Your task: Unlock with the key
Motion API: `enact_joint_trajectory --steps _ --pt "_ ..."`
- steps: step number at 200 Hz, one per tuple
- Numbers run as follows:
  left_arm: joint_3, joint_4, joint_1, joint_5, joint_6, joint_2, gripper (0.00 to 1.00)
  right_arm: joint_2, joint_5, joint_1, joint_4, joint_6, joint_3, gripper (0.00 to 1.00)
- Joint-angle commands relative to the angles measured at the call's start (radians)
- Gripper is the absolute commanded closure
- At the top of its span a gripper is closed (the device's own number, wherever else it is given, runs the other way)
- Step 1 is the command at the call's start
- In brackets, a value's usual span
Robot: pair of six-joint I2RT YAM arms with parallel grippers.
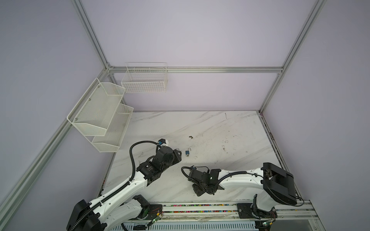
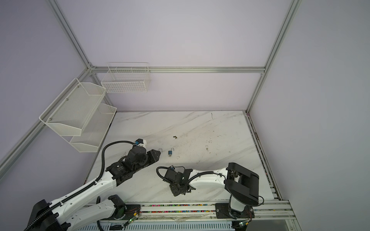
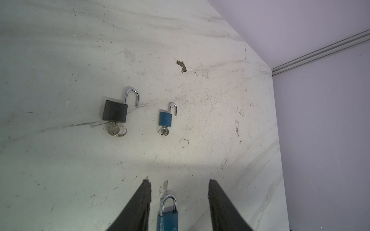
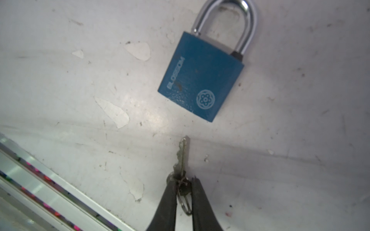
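Note:
A blue padlock (image 4: 200,80) with its shackle closed lies flat on the marble table (image 1: 220,130). My right gripper (image 4: 183,179) is shut on the head and ring of a silver key (image 4: 182,156). The key's blade points at the padlock's bottom edge and stops a short way from it. In the left wrist view the blue padlock (image 3: 168,218) shows between the fingers of my open left gripper (image 3: 179,181), with a gap on each side. My right arm hides this padlock in both top views.
Beyond the left gripper lie a black padlock (image 3: 115,111) and a small blue padlock (image 3: 165,119), each with its shackle open and a key in it. Two white mesh shelves (image 1: 100,112) and a wire basket (image 1: 144,80) hang on the left and back walls. A rail (image 1: 200,206) runs along the front edge.

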Motion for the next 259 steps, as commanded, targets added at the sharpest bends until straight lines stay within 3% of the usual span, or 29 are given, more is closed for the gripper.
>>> enact_joint_trajectory --steps 1,60,136,199,259 --pt "-0.037 0.041 0.009 0.004 -0.015 -0.001 0.52 -0.012 0.016 0.009 -0.023 -0.002 -0.016 0.89" --pt "-0.068 0.090 0.015 0.037 -0.081 -0.033 0.53 -0.073 0.027 0.009 -0.003 -0.001 -0.046 1.00" --pt "-0.071 0.111 0.027 0.075 -0.153 -0.126 0.52 -0.198 0.032 -0.031 0.037 -0.005 -0.015 1.00" --pt "-0.101 0.350 0.047 0.094 -0.441 -0.115 0.52 -0.306 0.006 -0.232 0.148 0.014 0.102 1.00" --pt "-0.102 0.600 0.057 0.116 -0.748 0.020 0.49 -0.174 -0.021 -0.352 0.321 0.031 0.242 1.00"
